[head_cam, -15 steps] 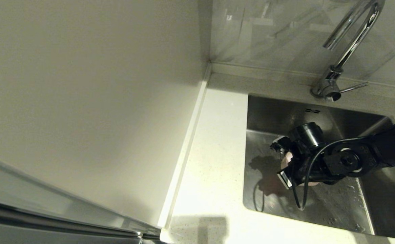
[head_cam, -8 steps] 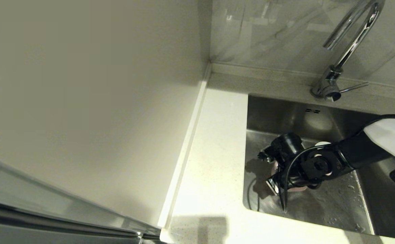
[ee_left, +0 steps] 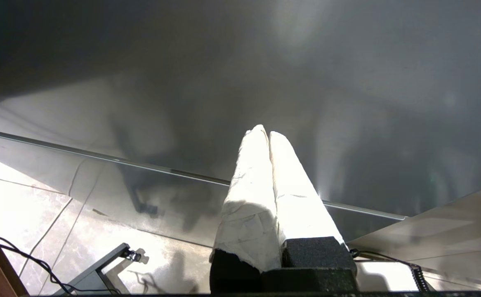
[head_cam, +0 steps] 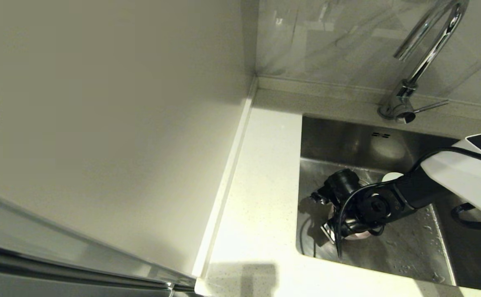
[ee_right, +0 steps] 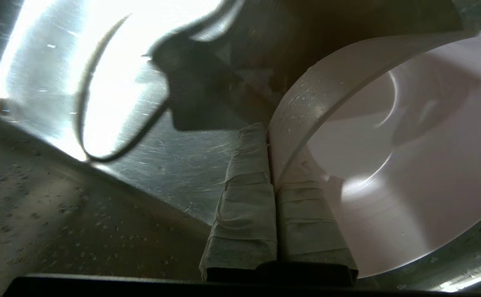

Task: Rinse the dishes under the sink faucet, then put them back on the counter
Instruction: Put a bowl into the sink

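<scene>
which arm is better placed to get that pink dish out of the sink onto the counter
Right. The right gripper is already shut on the pink dish's rim, low in the sink beside the counter. The left gripper is shut, empty, away from the sink.

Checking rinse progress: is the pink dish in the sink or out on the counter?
In the sink: the right gripper pinches the pink dish above the wet steel floor.

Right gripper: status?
Right gripper shut on pink dish rim, low in sink. Left gripper shut, parked off-scene. Faucet not running; nothing blocking.
</scene>
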Robot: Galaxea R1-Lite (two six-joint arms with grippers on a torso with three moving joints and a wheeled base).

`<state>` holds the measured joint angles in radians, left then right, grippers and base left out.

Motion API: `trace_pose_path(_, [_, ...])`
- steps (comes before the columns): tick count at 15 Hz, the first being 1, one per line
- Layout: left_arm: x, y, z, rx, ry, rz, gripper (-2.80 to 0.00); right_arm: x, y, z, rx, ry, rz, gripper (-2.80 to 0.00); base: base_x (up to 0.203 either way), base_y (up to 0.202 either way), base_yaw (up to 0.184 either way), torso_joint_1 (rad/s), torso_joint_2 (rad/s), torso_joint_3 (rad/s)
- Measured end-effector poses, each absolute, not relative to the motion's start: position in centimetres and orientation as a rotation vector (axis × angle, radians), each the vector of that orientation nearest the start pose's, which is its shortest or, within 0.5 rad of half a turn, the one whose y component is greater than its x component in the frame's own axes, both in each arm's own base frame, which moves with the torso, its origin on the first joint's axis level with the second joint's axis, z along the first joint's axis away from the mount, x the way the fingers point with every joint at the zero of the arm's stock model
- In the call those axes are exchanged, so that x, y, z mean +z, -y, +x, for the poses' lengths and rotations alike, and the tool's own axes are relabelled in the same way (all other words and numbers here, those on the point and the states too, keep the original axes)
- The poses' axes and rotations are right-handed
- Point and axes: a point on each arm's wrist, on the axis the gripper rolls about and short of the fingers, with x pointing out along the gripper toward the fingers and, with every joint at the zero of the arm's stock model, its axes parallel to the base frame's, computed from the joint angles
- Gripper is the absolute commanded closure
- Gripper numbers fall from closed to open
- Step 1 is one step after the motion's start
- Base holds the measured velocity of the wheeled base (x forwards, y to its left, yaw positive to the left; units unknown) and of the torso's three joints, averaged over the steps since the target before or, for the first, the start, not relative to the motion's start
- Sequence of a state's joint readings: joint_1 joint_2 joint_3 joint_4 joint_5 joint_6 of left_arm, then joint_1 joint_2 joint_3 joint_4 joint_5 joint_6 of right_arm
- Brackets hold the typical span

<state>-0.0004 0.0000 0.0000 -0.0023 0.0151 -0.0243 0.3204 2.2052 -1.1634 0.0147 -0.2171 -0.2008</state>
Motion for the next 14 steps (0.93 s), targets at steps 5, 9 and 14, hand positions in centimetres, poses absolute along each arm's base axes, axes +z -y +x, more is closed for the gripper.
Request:
trace_pose_path(5, [7.6,0.0,-2.3,0.015,0.003,-0.024,0.00,3.7,-11.5,36.4,0.179,-1.019,-0.476,-2.80,0.000,0.000,0.000,0.000,0.00,0.000])
trace_pose_path(9, [7.6,0.0,-2.3,0.015,0.003,-0.024,0.00,4.2,-11.5,36.4,0.164,-1.004,-0.478,-2.80,0.000,0.000,0.000,0.000,0.00,0.000])
trace_pose_path(14, [7.6,0.0,-2.3,0.014,0.003,-0.024,0.00,9.5,-10.2,33.2,0.122,-0.913,-0.468,-2.80,0.000,0.000,0.000,0.000,0.00,0.000])
